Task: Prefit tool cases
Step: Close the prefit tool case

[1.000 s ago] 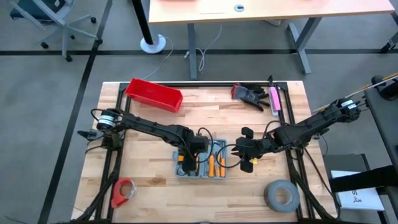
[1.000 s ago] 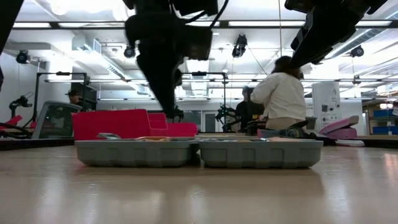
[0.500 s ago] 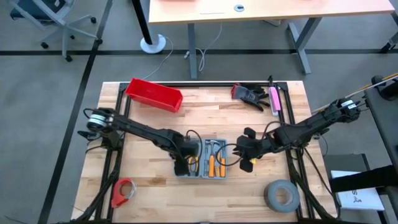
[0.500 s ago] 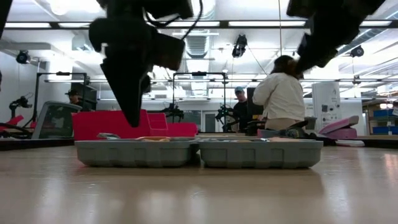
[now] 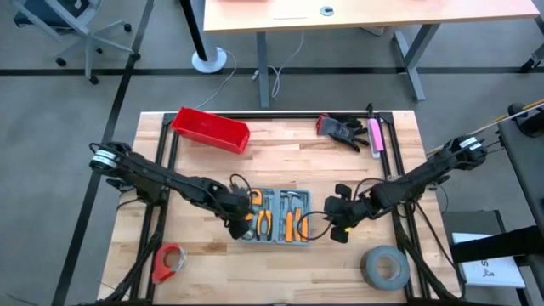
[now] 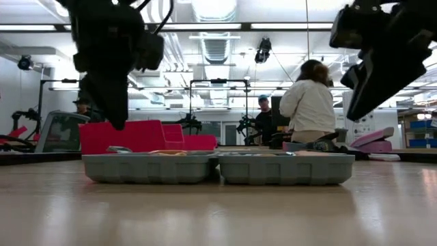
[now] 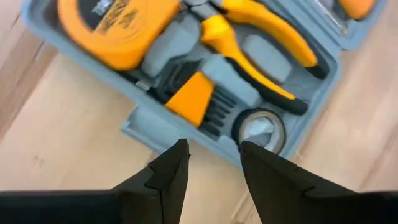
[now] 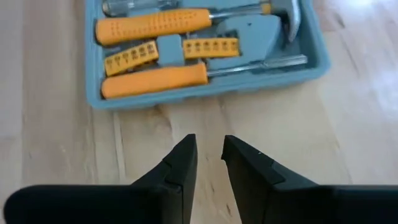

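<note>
Behind the wooden bench (image 5: 212,166) a person in a white top (image 6: 308,106) stood with their back to the low camera. On the bench, in the lower middle of the high frame, the tool case (image 5: 276,216) lay opened flat, its long axis running left to right across the picture, both halves facing up with orange-handled tools in their recesses. The left gripper (image 5: 237,225) hung just beside the case's left edge, its fingers (image 7: 171,168) parted with nothing between them. Half a second before, it had been over the case's left half; it had since drawn off to the left, uncovering the pliers. The right gripper (image 5: 340,223) was near the case's right edge, apart from it, fingers (image 8: 183,163) separated by a narrow gap and empty; it had slid slightly down the frame. A red bin (image 5: 210,129) sat at the upper left, a grey tape roll (image 5: 385,267) at the lower right.
</note>
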You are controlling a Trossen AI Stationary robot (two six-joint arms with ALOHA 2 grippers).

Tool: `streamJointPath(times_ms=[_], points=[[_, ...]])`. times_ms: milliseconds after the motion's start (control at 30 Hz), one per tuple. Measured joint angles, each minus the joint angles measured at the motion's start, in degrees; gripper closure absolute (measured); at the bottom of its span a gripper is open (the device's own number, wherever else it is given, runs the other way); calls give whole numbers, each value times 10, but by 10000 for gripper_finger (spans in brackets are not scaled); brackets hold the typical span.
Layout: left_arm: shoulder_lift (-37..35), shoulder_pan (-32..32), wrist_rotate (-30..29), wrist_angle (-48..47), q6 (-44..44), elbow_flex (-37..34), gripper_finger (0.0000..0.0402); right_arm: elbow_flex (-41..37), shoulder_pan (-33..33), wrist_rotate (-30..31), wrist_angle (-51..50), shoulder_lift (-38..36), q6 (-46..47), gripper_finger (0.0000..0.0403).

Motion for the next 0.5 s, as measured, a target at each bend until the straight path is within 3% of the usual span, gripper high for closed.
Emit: streamJointPath(times_ms=[500], points=[[-12,0,-4,122,-107,-113,248,-1,22,1,56,64,12,343]])
